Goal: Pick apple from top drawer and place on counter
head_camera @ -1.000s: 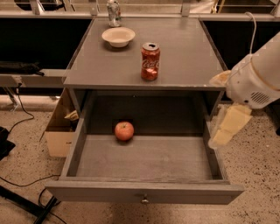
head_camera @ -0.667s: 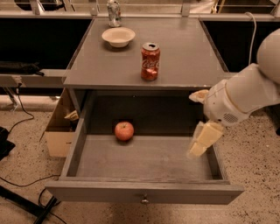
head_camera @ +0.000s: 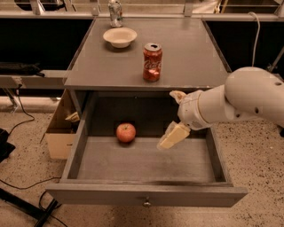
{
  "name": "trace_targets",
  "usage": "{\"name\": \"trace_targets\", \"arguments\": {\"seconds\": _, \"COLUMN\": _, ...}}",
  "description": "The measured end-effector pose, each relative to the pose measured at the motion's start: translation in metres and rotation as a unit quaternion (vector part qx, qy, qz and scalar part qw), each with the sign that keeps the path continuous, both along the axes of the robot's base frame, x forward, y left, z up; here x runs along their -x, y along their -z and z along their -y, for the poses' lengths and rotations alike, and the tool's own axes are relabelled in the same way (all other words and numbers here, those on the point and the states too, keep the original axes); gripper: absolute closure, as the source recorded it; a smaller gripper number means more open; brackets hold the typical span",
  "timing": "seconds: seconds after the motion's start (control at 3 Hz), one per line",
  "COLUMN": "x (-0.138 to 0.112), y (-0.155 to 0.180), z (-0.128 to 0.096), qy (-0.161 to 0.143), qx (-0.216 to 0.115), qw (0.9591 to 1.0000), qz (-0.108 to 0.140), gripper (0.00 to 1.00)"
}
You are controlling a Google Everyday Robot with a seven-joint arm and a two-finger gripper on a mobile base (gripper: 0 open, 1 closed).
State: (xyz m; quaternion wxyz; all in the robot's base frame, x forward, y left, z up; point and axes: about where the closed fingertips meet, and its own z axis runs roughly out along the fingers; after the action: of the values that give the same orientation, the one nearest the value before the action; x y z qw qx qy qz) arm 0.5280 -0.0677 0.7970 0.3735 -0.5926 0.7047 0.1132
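Observation:
The apple (head_camera: 126, 132), small and red, lies on the bottom of the top drawer (head_camera: 146, 193), towards the back left. The drawer is pulled fully out, with its round knob (head_camera: 145, 203) at the front centre. The counter (head_camera: 191, 53) is the grey cabinet top above it. My gripper (head_camera: 175, 116) hangs over the drawer's right half, to the right of the apple and apart from it. It is open and empty, one cream finger (head_camera: 178, 95) up by the counter edge and the other (head_camera: 173, 135) lower down.
A red Coca-Cola can (head_camera: 152, 62) stands near the counter's front edge. A white bowl (head_camera: 120, 37) and a silver can (head_camera: 115, 11) sit farther back. A cardboard box (head_camera: 60, 133) stands left of the cabinet, with cables (head_camera: 26, 195) on the floor.
My arm has swung left from outside the drawer's right side to over the drawer, closing on the apple. The apple, can and bowl have not moved.

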Motion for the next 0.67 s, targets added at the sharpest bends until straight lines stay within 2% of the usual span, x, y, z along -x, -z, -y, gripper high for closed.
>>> {"name": "trace_targets", "arguments": {"seconds": 0.33, "x": -0.003, "y": 0.009, "z": -0.012, "qy": -0.011, "qx": -0.002, "qw": 0.9999, "qz": -0.009, "gripper": 0.00}}
{"name": "trace_targets", "arguments": {"seconds": 0.67, "x": -0.017, "y": 0.055, "z": -0.036, "qy": -0.029, "qx": -0.032, "qw": 0.9984, "qz": -0.037, "gripper": 0.00}}
